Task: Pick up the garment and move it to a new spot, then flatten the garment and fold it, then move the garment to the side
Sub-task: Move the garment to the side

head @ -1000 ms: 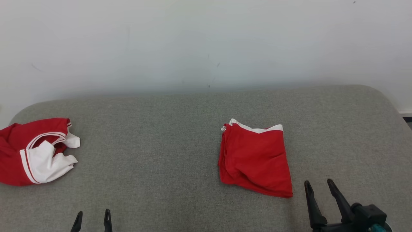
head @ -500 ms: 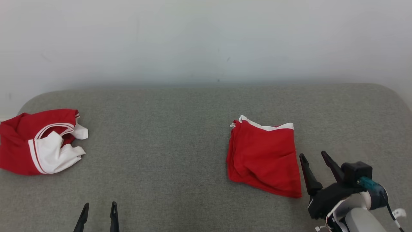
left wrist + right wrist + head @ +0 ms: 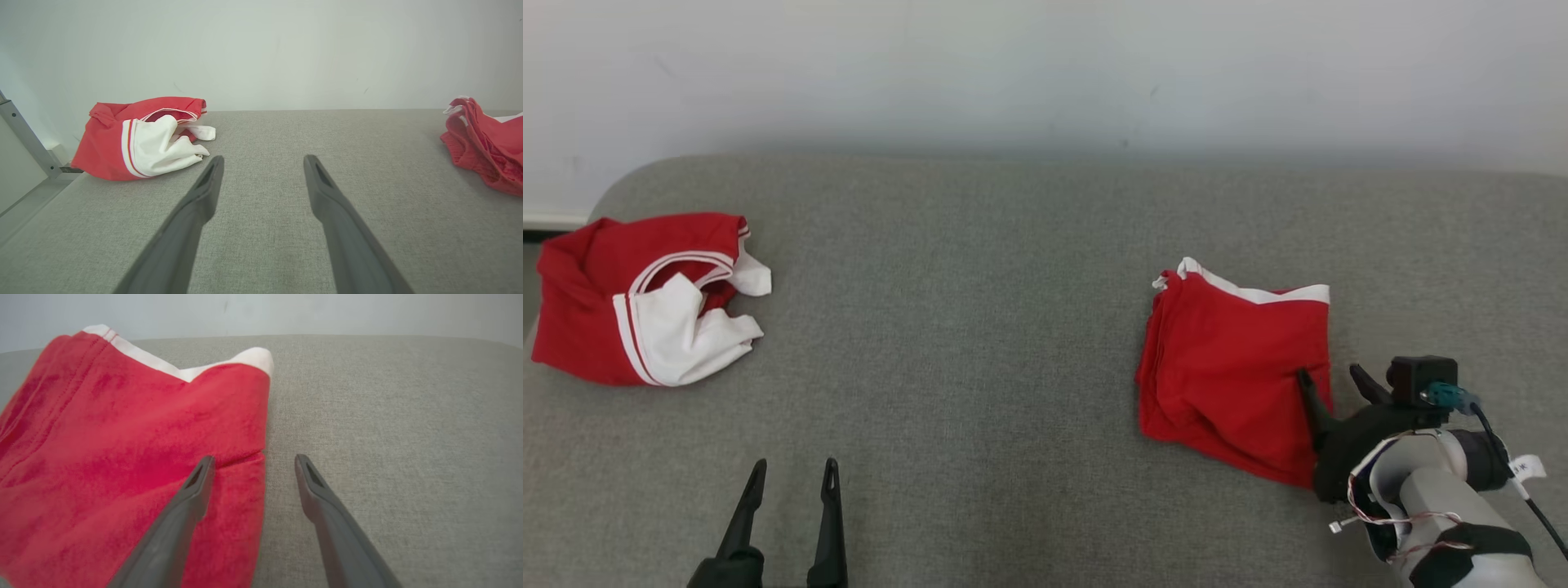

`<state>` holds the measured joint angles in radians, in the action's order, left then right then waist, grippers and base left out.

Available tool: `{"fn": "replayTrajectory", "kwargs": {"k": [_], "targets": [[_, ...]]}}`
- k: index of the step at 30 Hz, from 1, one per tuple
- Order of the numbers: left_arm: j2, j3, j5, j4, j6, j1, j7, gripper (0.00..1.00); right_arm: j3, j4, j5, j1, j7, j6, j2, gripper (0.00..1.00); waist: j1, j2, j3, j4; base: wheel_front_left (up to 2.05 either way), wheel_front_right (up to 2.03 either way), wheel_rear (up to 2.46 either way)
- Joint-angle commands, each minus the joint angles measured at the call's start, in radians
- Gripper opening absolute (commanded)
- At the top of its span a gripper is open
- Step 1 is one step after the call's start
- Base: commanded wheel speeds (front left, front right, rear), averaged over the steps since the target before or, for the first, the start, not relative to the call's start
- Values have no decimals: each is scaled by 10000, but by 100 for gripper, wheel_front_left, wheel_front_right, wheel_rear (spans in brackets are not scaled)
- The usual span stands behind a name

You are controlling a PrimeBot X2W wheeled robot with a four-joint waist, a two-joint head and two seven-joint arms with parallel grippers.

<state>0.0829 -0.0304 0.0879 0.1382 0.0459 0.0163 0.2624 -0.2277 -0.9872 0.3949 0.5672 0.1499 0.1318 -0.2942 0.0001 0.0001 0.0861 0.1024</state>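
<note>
A folded red garment with a white band along its far edge lies flat on the grey padded surface, right of centre. My right gripper stands open at its right edge. In the right wrist view the right gripper straddles that edge: one finger is over the red garment, the other over bare surface. Nothing is held between them. My left gripper is open and empty near the front left, seen wide apart in its own view as well. The folded garment lies far off to its right.
A second, crumpled red and white garment lies at the far left end of the surface, ahead and left of the left gripper in the left wrist view. A pale wall runs behind. The surface's rounded left corner drops off near a metal rail.
The head camera has tilted, shifting the whole picture. My right gripper has moved forward and left, from beside the folded garment's near corner to over its right edge, still open. The garments lie as before.
</note>
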Motion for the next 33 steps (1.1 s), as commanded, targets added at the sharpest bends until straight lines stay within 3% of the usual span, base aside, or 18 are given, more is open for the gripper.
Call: {"fn": "replayTrajectory", "kwargs": {"k": [1, 7, 8, 9, 19, 33], "targets": [[-21, -14, -92, 17, 36, -85, 34, 100, -61, -103, 134, 132, 29, -26, 83, 100, -1, -1, 315, 211, 0, 0, 0], [-91, -178, -164, 142, -70, -429, 34, 100, -579, -1279, 593, 499, -341, -26, 254, 100, -1, -1, 543, 293, 0, 0, 0], [-96, -180, -165, 155, -93, -460, 34, 100, -648, -1366, 665, 513, -311, -26, 291, 34, -1, -1, 561, 282, 0, 0, 0], [-103, -162, -159, 163, -107, -484, 34, 100, -742, -1427, 725, 545, -278, -26, 311, 0, -1, -1, 576, 247, 0, 0, 0], [-138, 4, -172, -97, -259, -660, 35, 100, -2288, -786, 973, 1533, 179, -27, -668, 0, -1, -1, 948, -566, 0, 0, 0], [-19, -154, -610, -482, -344, -1566, 35, 100, -5032, -57, 1627, 3790, -515, -27, -3449, 0, -1, -1, 2346, -1652, 0, 0, 0]]}}
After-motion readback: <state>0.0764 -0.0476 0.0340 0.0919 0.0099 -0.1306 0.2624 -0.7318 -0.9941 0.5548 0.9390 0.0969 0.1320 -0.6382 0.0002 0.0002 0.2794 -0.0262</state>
